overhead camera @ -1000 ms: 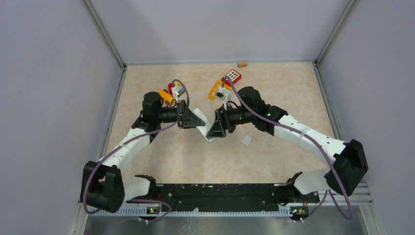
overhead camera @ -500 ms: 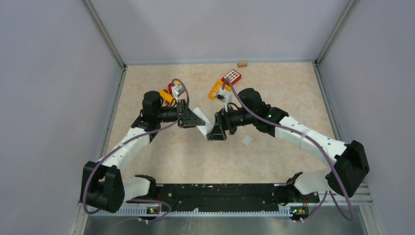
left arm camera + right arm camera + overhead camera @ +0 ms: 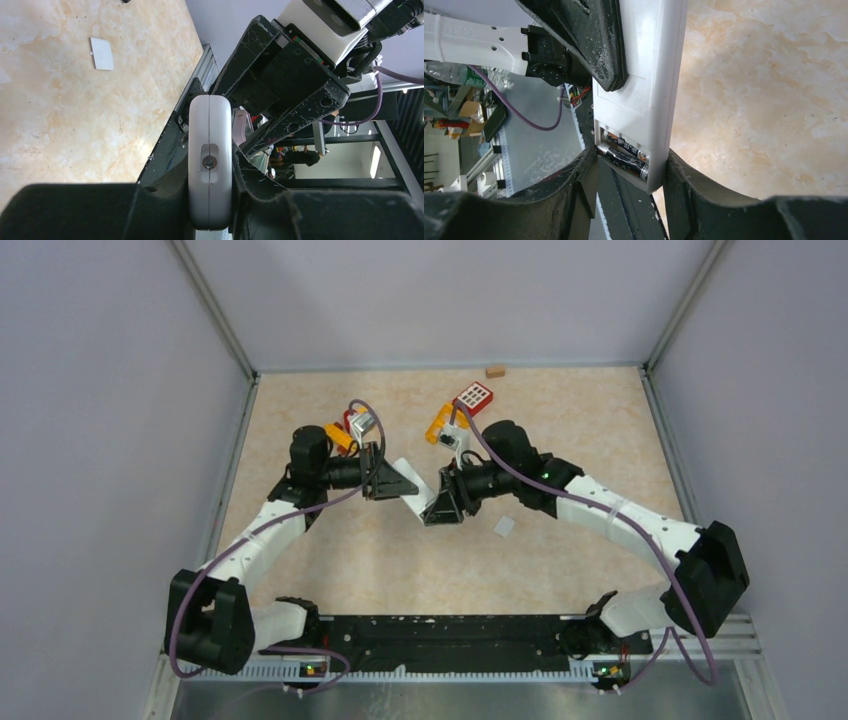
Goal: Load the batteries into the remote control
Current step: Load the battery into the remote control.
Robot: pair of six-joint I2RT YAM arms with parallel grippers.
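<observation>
The remote looks to me like smooth white plastic with a soft sheen; the two batteries in its bay wear glossy dark wrap with orange print. The right claw is matt black plastic, rough and scuffed pale at the edges. I read the desk as smooth beige marbled laminate, faintly scratched, and the small cover lying on it as flat white plastic

The gap between left claw and right claw is filled by the remote clamped in both. Open bench is left nearward of them; to the right of the right claw a small white cover is met, beyond the claws a red keypad.
</observation>
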